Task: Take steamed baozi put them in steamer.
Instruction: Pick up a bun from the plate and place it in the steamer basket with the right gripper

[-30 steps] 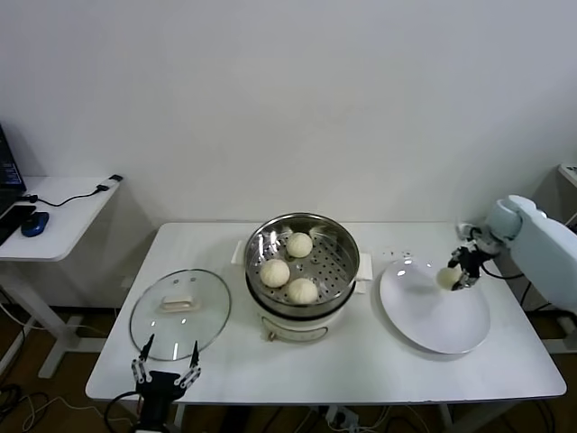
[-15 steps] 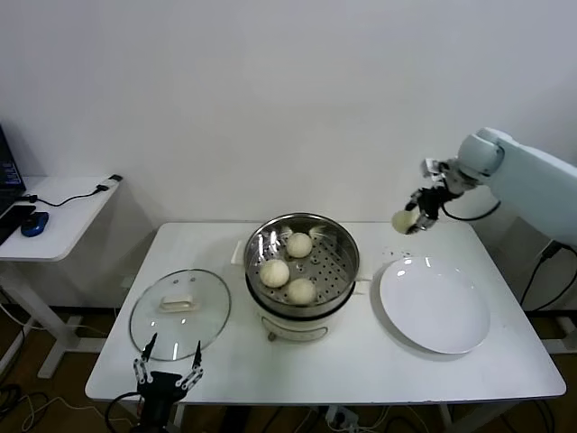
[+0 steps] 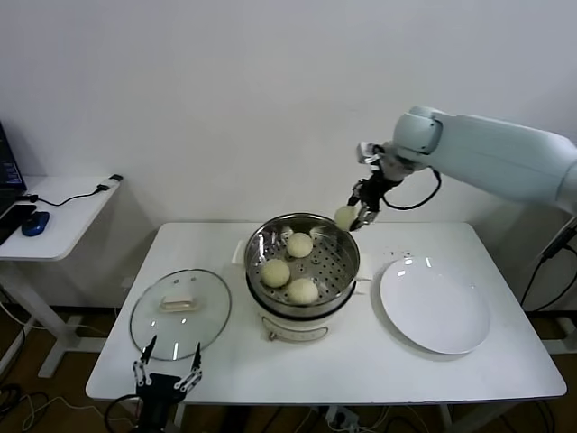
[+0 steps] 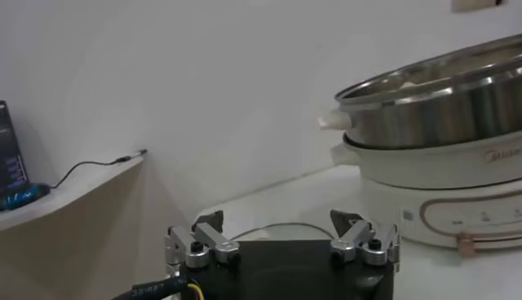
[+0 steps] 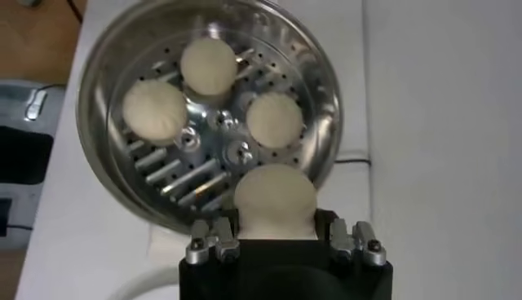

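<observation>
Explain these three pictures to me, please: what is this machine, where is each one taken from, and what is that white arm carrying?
This is a two-armed robot. The wide picture comes from a camera on its head, looking down at a white table. The other two come from cameras on its wrists.

The right hand is shut on a round cream-white bun, held above the back rim of the shiny steel steamer pot. The right wrist camera looks straight down past that bun at three more buns on the pot's perforated tray.

Beside the pot lie a round glass lid with a white handle and a flat white plate. The left hand waits open at the table's near edge; its camera sees the pot from the side.
</observation>
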